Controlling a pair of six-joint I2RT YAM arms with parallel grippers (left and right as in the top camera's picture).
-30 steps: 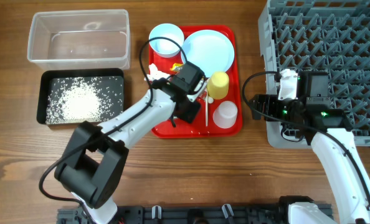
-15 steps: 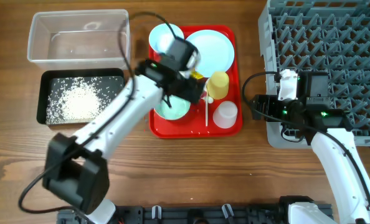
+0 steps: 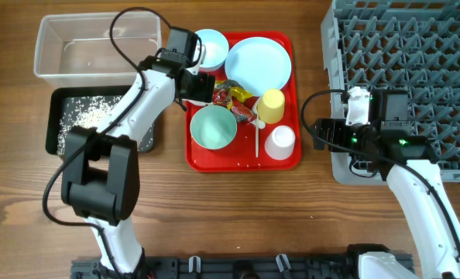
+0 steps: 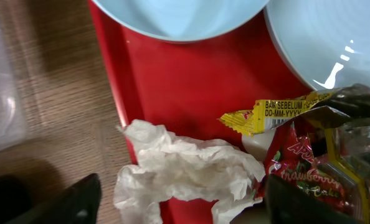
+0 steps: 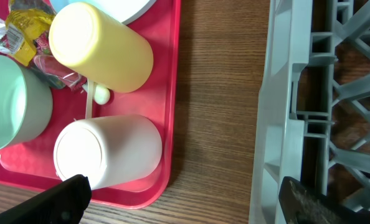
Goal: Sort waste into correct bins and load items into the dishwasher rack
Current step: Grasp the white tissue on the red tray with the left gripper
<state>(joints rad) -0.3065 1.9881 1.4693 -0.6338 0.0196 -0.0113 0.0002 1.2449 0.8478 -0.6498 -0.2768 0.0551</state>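
My left gripper (image 3: 202, 85) is open at the red tray's left edge, fingers on either side of a crumpled white wrapper (image 4: 185, 168) without touching it. A yellow wrapper (image 4: 272, 112) and a red wrapper (image 4: 303, 165) lie just to its right, seen from overhead as a small heap of wrappers (image 3: 234, 96). One light blue bowl (image 3: 208, 45) sits at the tray's back, another bowl (image 3: 213, 128) at its front. The plate (image 3: 259, 62), yellow cup (image 3: 271, 106), white cup (image 3: 279, 142) and white spoon (image 3: 257, 139) share the tray. My right gripper (image 3: 315, 133) hangs open and empty between the tray and the dishwasher rack (image 3: 408, 85).
A clear tub (image 3: 98, 43) stands at the back left. In front of it a black tray (image 3: 63, 132) holds white grains. The red tray (image 3: 288, 159) lies between the bins and the rack. In the right wrist view the rack wall (image 5: 278, 124) is close on the right.
My left arm has swung from the tray's middle back to its left edge, and its jaws have opened. The front bowl now shows. The right arm has not moved.
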